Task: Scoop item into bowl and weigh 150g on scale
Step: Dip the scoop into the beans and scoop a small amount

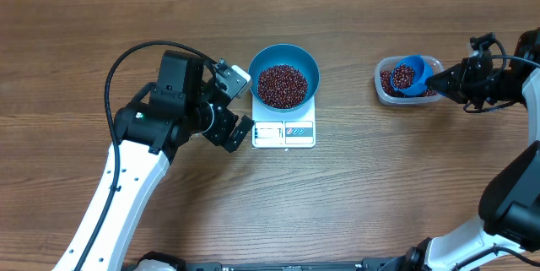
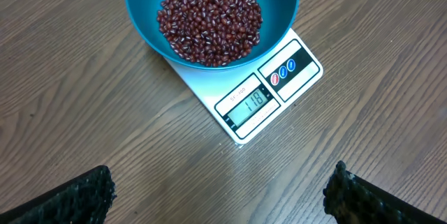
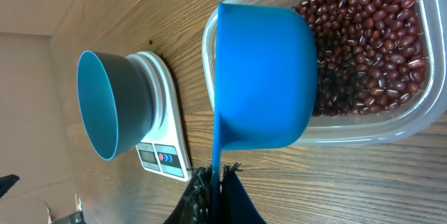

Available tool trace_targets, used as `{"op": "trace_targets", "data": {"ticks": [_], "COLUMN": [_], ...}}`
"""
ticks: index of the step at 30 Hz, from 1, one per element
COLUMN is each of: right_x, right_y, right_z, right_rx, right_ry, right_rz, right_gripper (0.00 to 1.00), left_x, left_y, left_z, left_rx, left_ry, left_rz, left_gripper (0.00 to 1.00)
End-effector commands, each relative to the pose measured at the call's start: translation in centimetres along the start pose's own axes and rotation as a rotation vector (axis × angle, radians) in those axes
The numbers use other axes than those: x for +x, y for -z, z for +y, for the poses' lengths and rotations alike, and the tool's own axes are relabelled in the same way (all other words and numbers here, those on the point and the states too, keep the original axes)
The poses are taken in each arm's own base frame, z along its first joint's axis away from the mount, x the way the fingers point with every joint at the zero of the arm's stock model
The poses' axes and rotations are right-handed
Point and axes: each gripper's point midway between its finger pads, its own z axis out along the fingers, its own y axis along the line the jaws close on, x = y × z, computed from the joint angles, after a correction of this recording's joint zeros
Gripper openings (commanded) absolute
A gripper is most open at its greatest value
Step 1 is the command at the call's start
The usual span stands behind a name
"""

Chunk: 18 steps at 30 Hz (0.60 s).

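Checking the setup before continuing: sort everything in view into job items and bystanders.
In the job: red-brown beans, blue bowl, white digital scale, blue scoop, clear bean tub, right tool shut on scoop handle.
Bystanders: open left tool, wooden table.

One bowl [image 1: 254,73], one scale [image 1: 284,133], one tub [image 1: 381,95], one scoop [image 1: 417,62] and two arms [image 1: 135,165] [image 1: 510,195], with beans [image 1: 282,85] too many to count, in three lots: bowl, tub, scoop.
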Motion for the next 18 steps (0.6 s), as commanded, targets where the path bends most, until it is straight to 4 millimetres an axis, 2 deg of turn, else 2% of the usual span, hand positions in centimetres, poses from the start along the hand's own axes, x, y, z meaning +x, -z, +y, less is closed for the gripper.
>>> {"op": "trace_targets", "data": {"ticks": [1, 18], "right_x": [-0.11, 0.04], "right_y": [-0.03, -0.02], "right_z": [0.3, 0.31], "right_rx": [-0.031, -0.032], "right_ry": [0.009, 0.021], "right_rz": [-0.006, -0.001], "right_gripper": [0.04, 0.04], "left_x": [0.09, 0.08], "left_y": [-0.32, -0.32], "left_z": [-0.29, -0.28], "left_rx": [0.018, 0.018], "left_ry": [0.018, 0.018], "left_rz": [0.004, 0.004], "left_gripper": [1.0, 1.0]}}
